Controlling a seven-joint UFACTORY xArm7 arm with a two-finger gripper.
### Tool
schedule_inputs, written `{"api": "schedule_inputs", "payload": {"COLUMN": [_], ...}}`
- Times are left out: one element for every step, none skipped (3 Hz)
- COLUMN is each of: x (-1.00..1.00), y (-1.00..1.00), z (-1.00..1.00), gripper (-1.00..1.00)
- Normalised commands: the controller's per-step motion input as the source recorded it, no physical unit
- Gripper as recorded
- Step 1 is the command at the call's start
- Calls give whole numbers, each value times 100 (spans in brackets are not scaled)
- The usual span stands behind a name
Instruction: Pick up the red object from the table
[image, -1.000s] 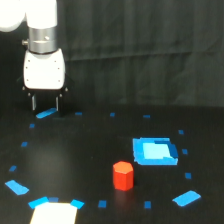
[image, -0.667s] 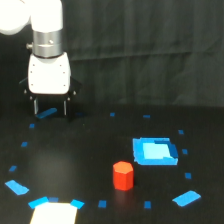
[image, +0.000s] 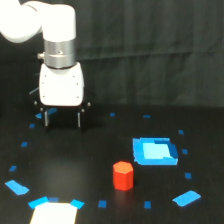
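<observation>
Pincer (image: 62, 119) hangs open, empty; one red object (image: 123, 175) on the table (image: 100, 165).

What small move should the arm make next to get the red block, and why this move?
Probably it should travel toward the exterior view's right and nearer the camera, to stand above the red object. The gripper hangs far off to the exterior view's left with its fingers apart and nothing between them. The block stands upright and alone on the table, beside the blue square piece.

White arm (image: 47, 22), silver collar — thin dark jaws
</observation>
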Motion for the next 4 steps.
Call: {"api": "schedule_inputs", "payload": {"x": [100,84,29,-7], "y": [-40,-64,-100,-89], "z": [-22,-46,-26,-8], "gripper": [41,82,100,98]}}
